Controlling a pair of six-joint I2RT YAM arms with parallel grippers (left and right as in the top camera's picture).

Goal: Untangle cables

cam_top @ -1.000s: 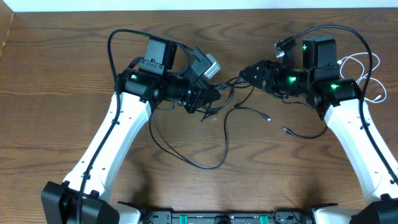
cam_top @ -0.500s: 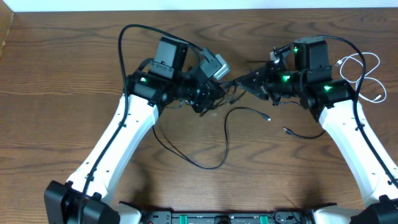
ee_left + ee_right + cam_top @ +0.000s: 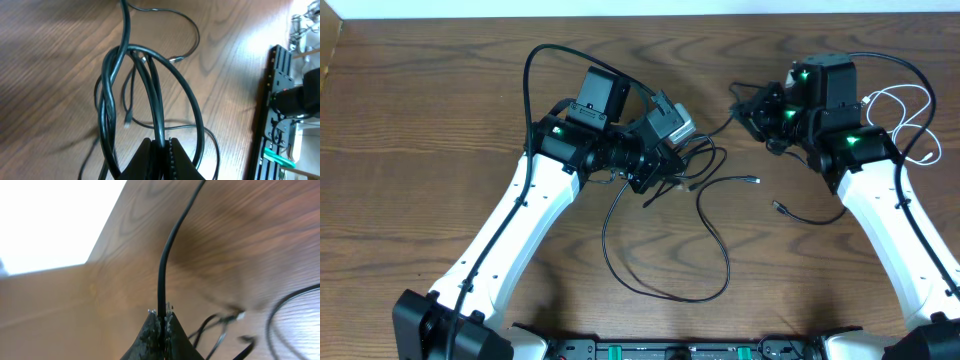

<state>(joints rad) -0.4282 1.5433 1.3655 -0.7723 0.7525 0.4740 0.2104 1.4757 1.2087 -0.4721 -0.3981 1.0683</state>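
Observation:
A tangle of black cables (image 3: 692,165) lies at the table's middle, with a long loop (image 3: 665,285) trailing toward the front. My left gripper (image 3: 658,178) is shut on a bundle of black cable strands (image 3: 150,85), pinched between its fingertips (image 3: 161,144). My right gripper (image 3: 740,108) is shut on one thin black cable (image 3: 172,240) that rises straight from its tips (image 3: 161,314). That strand runs left into the tangle. A loose plug end (image 3: 755,180) and another plug end (image 3: 778,208) lie between the arms. The white cable (image 3: 908,108) is coiled at the far right, apart from the black ones.
Thicker black cords arc over each arm: the left cord (image 3: 532,75) and the right cord (image 3: 895,62). The table's far edge (image 3: 640,16) runs along the top. The robot's base rail (image 3: 670,350) spans the front edge and shows as the rail (image 3: 280,100) in the left wrist view.
My right gripper has shut on a black cable and pulled back to the right. My left gripper shifted slightly right with its bundle. The floor loop has slid right and widened.

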